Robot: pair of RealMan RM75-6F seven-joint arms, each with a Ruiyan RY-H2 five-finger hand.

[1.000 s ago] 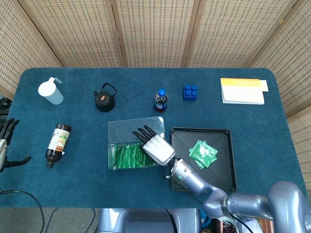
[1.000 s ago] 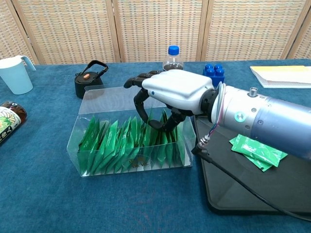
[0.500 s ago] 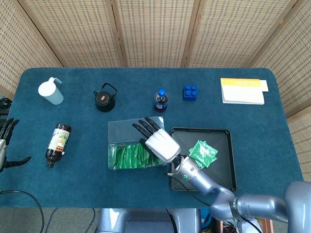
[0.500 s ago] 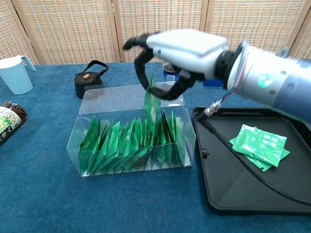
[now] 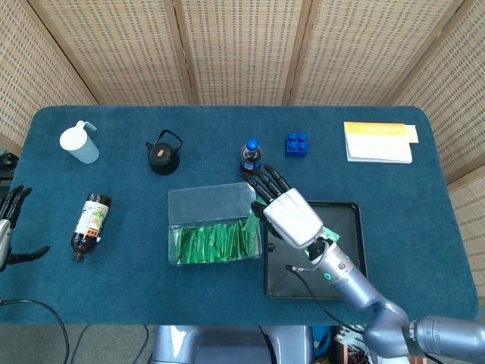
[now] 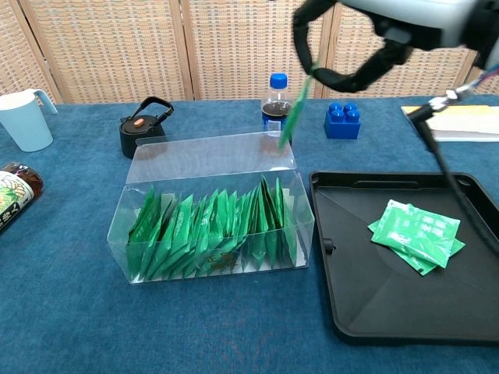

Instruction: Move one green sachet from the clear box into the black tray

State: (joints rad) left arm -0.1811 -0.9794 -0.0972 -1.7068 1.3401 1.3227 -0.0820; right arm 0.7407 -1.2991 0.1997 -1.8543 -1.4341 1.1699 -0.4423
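Right hand point(image 6: 366, 39): raised above the table near the right end of the clear box, its dark fingers point(image 6: 335, 76) pinching 1 green sachet; in the head view point(image 5: 288, 216) it covers the box's right edge and the tray's left rim.
Held sachet point(image 6: 294, 109): hangs tilted in the air from the fingers, clear of the box and not over the tray floor in the chest view.
Clear box point(image 6: 148, 257): on the blue cloth, left of the tray and just beside it, with a row of upright green sachets point(image 6: 210, 230) inside.
Black tray point(image 6: 390, 327): right of the box; a small stack of green sachets point(image 6: 417, 234) lies flat near its middle.
Left hand point(image 5: 10, 227): at the far left edge of the head view, off the table, fingers spread and holding nothing.
Back row: white jug point(image 5: 79, 142), small black kettle point(image 5: 164, 154), blue-capped bottle point(image 5: 251, 155), blue building block point(image 5: 296, 144), yellow-and-white notepad point(image 5: 378, 142).
Left side: brown bottle point(image 5: 91, 224) lying on its side on the cloth, well apart from the box.
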